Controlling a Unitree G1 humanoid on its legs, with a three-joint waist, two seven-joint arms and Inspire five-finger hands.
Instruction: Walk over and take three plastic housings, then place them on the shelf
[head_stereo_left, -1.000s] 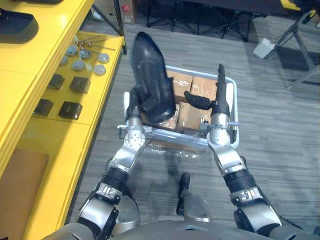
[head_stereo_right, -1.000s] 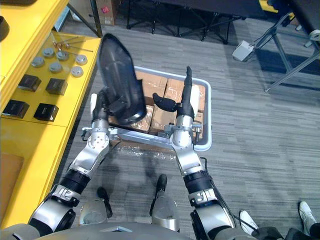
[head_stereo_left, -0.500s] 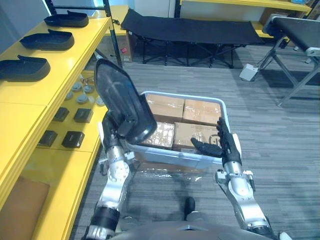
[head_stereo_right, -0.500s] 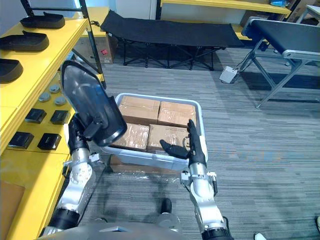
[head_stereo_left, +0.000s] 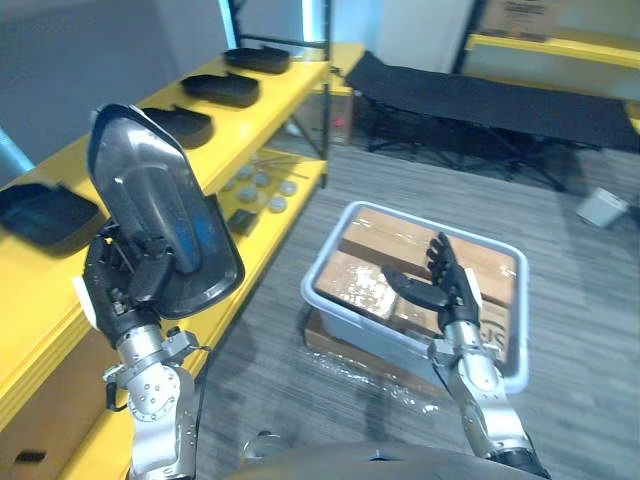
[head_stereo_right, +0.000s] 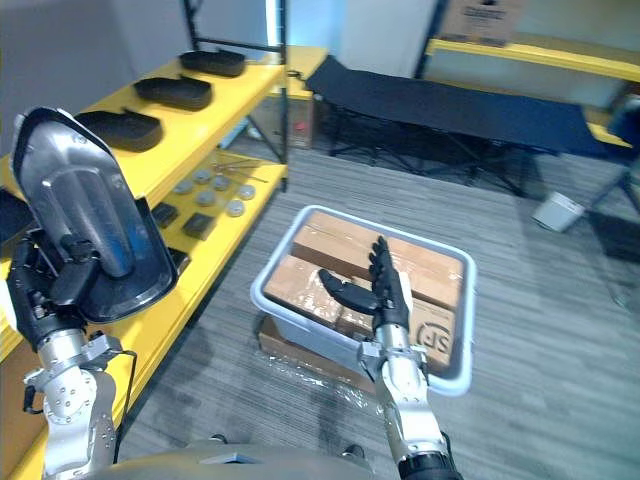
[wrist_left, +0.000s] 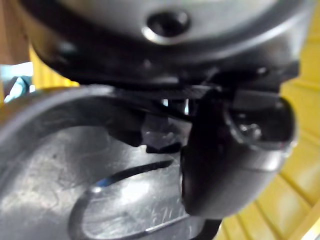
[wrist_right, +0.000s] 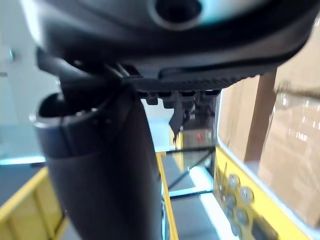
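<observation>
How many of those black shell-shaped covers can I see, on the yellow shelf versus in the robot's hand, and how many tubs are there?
Black housings in view on the yellow shelf: 4
Black housing held in the left hand: 1
Pale tub of cardboard boxes: 1
Total: 6

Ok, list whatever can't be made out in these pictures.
- Outer face of the plastic housing gripped by the left hand: turned away in both eye views.
- Small parts on the yellow shelf's lower level: too small to identify.
- Nearest shelved housing: cut off by the left eye view's edge.
- Boxes in the bin: partly behind the open right hand.
</observation>
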